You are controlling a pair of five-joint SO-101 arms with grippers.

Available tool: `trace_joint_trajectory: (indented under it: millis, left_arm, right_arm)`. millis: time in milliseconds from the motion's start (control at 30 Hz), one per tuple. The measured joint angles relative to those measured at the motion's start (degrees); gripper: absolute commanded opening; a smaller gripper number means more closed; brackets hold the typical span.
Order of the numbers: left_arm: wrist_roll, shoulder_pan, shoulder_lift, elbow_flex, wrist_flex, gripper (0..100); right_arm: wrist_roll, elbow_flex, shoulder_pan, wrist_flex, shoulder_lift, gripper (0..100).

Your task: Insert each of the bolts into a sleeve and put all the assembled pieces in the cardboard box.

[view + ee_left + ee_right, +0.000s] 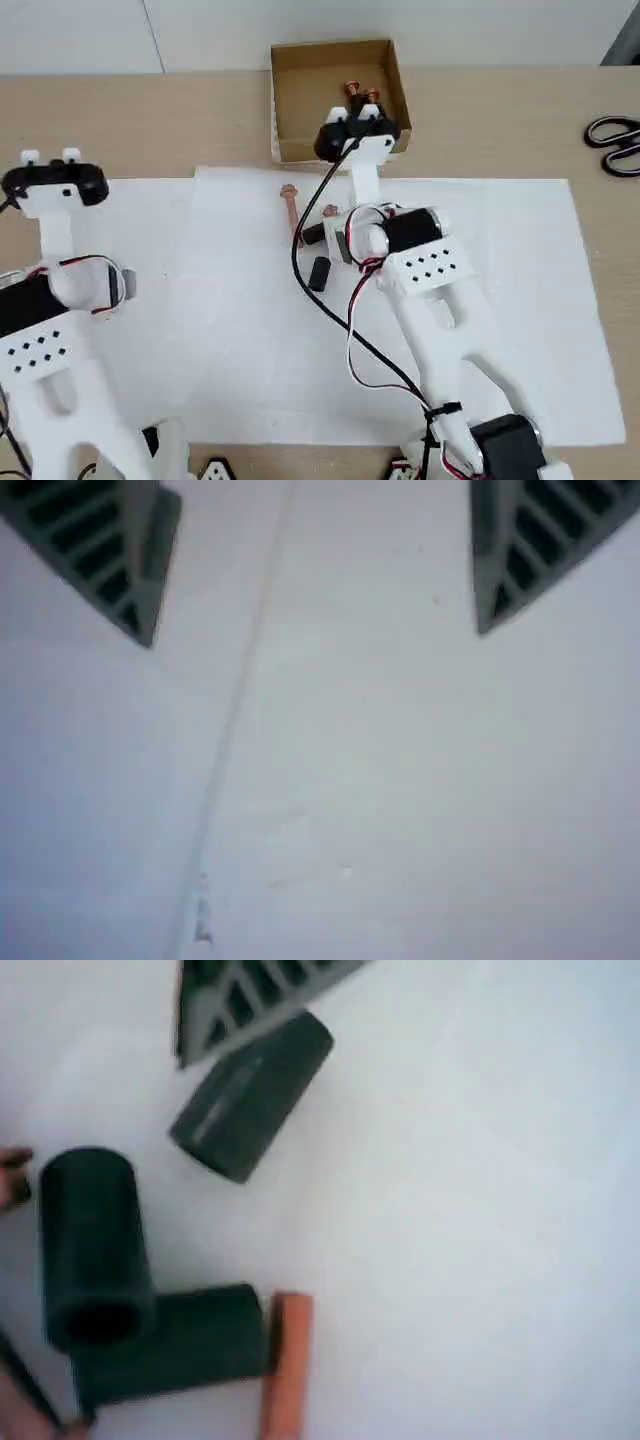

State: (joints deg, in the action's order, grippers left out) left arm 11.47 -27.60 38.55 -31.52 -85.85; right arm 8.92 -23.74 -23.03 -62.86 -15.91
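Far left over the white sheet (200, 330) we see the left gripper (315, 625) spread wide, then a loose bolt (290, 208) and black sleeves (318, 272) mid-sheet, and the right gripper (352, 135), whose grip we cannot tell, by the sleeves, short of the cardboard box (285, 100), where two copper bolt heads (352, 90) show.

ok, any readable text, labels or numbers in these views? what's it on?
No readable text in any view.
The cardboard box: plain walls, no print.
The white sheet: blank, apart from a small dark mark in the left wrist view, too blurred to read.
The sleeves, bolt and scissors: no markings visible.
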Motion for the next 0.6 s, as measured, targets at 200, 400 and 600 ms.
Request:
trace_joint_trajectory:
  millis: [200, 400, 600]
  left_arm:
    - [0.0, 0.0, 0.0, -0.09, 0.0, 20]
    - [0.0, 0.0, 0.0, -0.09, 0.0, 20]
    - [0.0, 0.0, 0.0, -2.9, 0.0, 20]
  right_arm:
    - [0.53, -0.7, -0.88, 0.09, -0.09, 24.6]
    - [3.6, -0.7, -4.66, 0.7, -0.09, 24.5]
    - [17.05, -0.7, -4.75, 2.55, -0.09, 24.4]
